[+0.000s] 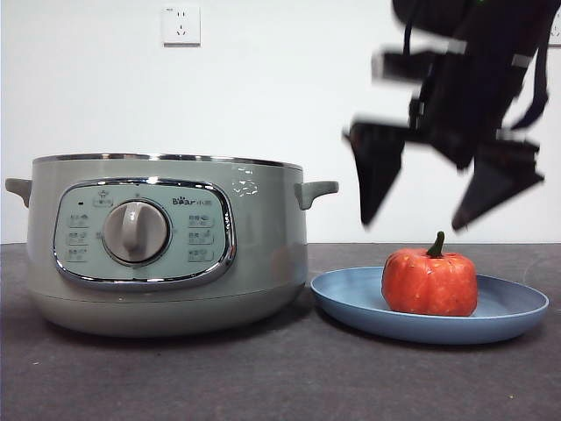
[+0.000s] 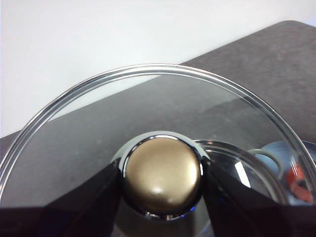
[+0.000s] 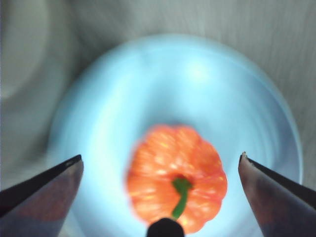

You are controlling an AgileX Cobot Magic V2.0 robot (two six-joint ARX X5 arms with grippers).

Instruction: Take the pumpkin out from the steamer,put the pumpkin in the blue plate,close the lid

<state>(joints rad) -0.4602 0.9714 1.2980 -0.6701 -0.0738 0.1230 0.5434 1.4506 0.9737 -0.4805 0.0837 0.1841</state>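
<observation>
The sage-green steamer [image 1: 166,246] stands uncovered at the left of the front view. To its right, the pumpkin [image 1: 429,282] sits upright in the blue plate [image 1: 351,303]. My right gripper [image 1: 414,223] hangs open a little above the pumpkin, blurred. In the right wrist view the pumpkin [image 3: 173,173] lies between the wide-apart jaws of my right gripper [image 3: 160,157], on the plate [image 3: 173,84]. My left gripper [image 2: 162,170] is shut on the knob [image 2: 158,160] of the glass lid [image 2: 148,98], which is held in the air. The lid does not show in the front view.
Everything stands on a dark grey table [image 1: 263,377] before a white wall with a socket [image 1: 181,24]. Through the lid's glass I see the steamer's rim [image 2: 237,158] and the plate [image 2: 281,148] below.
</observation>
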